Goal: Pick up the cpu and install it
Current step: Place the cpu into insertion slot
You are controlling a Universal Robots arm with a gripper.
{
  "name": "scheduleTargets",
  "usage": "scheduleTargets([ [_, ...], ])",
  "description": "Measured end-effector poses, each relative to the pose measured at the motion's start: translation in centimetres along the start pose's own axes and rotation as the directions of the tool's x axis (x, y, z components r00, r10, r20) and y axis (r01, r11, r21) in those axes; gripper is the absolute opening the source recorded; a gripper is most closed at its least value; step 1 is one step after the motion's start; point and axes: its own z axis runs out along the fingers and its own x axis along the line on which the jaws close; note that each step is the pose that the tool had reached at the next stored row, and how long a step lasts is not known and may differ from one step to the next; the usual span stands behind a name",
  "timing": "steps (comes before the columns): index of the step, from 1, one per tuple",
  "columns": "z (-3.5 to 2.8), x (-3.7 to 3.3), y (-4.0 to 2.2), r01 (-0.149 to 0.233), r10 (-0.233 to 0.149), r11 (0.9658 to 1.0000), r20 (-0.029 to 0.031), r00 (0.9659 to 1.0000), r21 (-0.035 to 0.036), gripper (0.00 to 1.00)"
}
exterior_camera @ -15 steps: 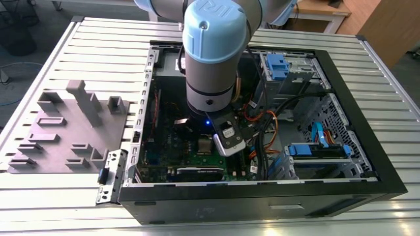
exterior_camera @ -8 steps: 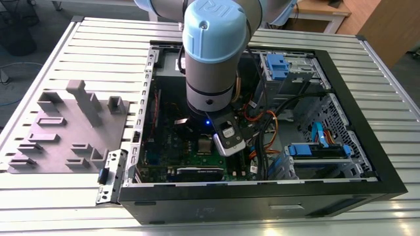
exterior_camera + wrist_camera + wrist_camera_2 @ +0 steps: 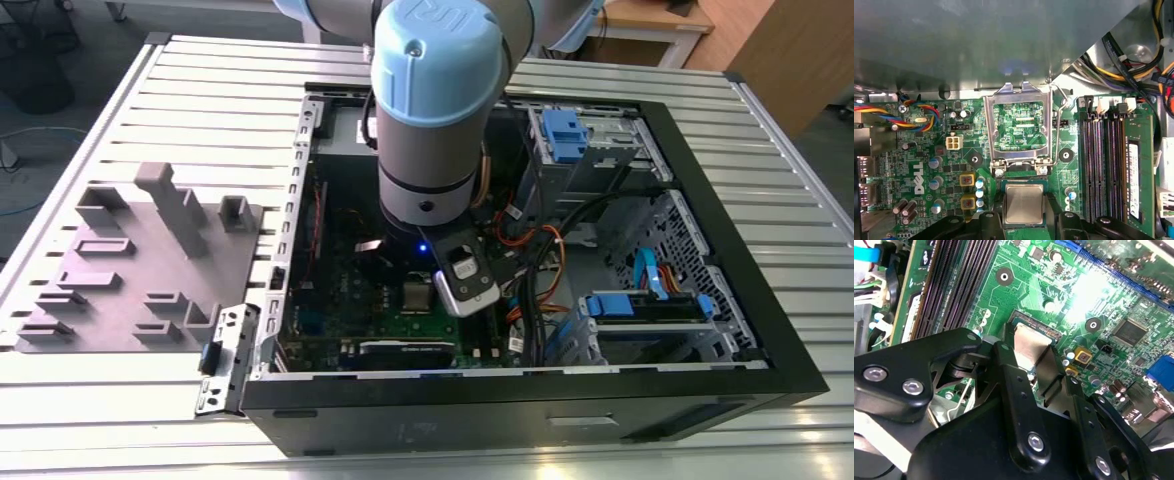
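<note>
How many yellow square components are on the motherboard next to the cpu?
2. In the first wrist view, one yellow component sits nearer the open socket frame, the other level with the cpu. Others may be hidden.

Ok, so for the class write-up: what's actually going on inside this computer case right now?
A robot arm reaches down into the open computer case, with its gripper just above the motherboard. The cpu lies at the socket, directly at the gripper, and the metal socket frame stands open beside it. Whether the chip is fully seated or gripped cannot be told. The grey moulded tray sits outside the case, on the exterior view's left.
</note>
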Motion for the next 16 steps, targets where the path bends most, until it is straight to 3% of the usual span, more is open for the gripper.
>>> scheduleTargets([
  [6, -0.26, 0.00, -0.04, 0.004, -0.004, 1.0000, -0.0006, 1.0000, 0.0010, 0.42],
  [16, -0.23, 0.00, -0.14, 0.051, -0.051, 0.9987, -0.0007, 0.9987, -0.0006, 0.42],
])
